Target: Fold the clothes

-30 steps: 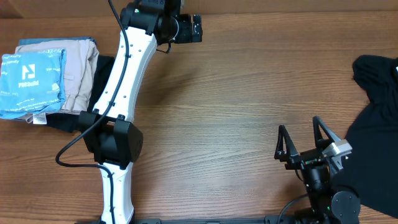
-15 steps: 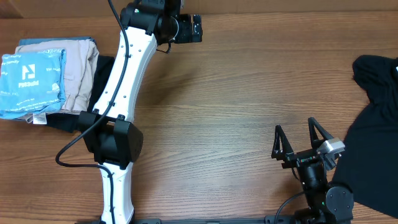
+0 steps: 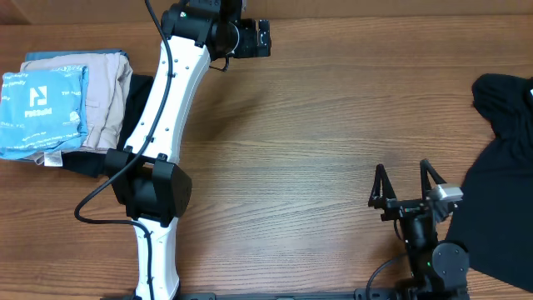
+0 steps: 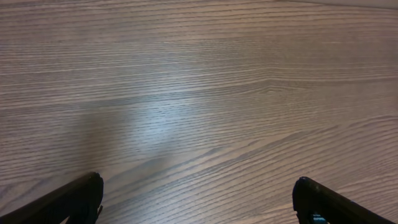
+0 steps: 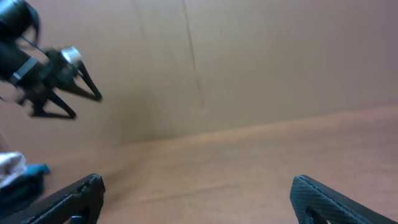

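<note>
The light blue T-shirt (image 3: 42, 112) lies folded at the far left of the table, white logo up, on top of a clothes pile. The pile's edge shows in the right wrist view (image 5: 25, 177). My left gripper (image 3: 263, 37) is held out over the back of the table, far from the shirt. Its fingers (image 4: 199, 193) are wide apart over bare wood. My right gripper (image 3: 404, 177) is open and empty at the front right, above the wood (image 5: 196, 190). The right wrist view also shows the left gripper (image 5: 56, 84) in the distance.
Folded beige trousers (image 3: 104, 87) lie under the blue shirt, with a dark garment (image 3: 137, 104) beneath the pile. A crumpled black garment (image 3: 500, 167) lies at the right edge, just right of my right arm. The white left arm (image 3: 171, 92) spans the table's left part.
My right gripper has swung slightly left and back, and now points straight away from the front edge. The left arm and the clothes have not moved.
</note>
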You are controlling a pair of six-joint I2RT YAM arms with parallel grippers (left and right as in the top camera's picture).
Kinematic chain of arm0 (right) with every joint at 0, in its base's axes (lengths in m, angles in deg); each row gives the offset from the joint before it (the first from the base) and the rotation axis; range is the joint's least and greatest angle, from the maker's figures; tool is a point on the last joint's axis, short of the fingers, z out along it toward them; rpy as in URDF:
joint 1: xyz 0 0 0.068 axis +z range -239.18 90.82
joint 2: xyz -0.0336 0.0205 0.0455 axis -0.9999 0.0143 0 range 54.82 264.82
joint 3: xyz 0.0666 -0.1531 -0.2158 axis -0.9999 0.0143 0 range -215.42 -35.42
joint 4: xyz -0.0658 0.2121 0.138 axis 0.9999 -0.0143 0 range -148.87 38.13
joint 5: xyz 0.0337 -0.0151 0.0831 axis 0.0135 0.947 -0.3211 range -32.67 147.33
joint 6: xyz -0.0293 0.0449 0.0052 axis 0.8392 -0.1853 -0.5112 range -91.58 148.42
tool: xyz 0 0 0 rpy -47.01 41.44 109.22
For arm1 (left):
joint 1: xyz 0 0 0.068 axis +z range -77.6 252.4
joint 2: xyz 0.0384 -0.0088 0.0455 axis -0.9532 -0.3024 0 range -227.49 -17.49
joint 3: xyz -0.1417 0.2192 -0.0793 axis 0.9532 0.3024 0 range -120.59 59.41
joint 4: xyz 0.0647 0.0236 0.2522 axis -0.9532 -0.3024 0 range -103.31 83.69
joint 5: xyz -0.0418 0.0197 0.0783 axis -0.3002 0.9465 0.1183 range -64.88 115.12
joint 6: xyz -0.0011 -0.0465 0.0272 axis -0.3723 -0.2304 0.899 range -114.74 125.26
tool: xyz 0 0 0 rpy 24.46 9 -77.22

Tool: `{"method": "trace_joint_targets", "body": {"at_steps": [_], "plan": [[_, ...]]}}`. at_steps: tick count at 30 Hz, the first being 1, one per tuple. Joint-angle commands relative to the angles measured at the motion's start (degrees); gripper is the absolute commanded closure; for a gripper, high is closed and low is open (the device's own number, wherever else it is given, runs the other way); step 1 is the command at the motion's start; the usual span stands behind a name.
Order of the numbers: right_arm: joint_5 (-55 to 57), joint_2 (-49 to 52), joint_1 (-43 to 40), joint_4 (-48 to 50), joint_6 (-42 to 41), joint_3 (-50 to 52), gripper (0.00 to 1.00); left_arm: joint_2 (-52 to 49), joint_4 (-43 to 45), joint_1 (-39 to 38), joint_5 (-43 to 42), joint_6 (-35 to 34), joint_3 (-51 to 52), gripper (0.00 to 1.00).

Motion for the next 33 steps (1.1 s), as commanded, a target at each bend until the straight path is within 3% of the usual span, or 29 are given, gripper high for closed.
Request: {"method": "trace_joint_targets", "body": {"at_steps": [1, 5, 25, 31, 33], "plan": [[0.96, -0.68, -0.26, -1.57, 4.42, 1.88, 0.00, 0.61, 0.15, -0.09, 0.28, -0.35, -0.55, 0.00], [-2.99, -0.68, -0.26, -4.57, 17.29, 1.88, 0.00, 0.61, 0.15, -0.09, 0.31, -0.35, -0.55, 0.00], [-3.39, -0.61, -0.26, -4.48, 17.25, 1.88, 0.00, 0.87, -0.15, -0.02, 0.33, -0.35, -0.55, 0.00], [-3.41, -0.61, -0.26, -4.48, 17.25, 1.88, 0.00, 18.60, -3.45, -0.98, 0.28, -0.35, -0.55, 0.00], [-3.39, -0.61, -0.26, -4.48, 17.25, 1.88, 0.00, 29.86, -3.43, -0.94, 0.28, -0.35, -0.55, 0.00]]}}
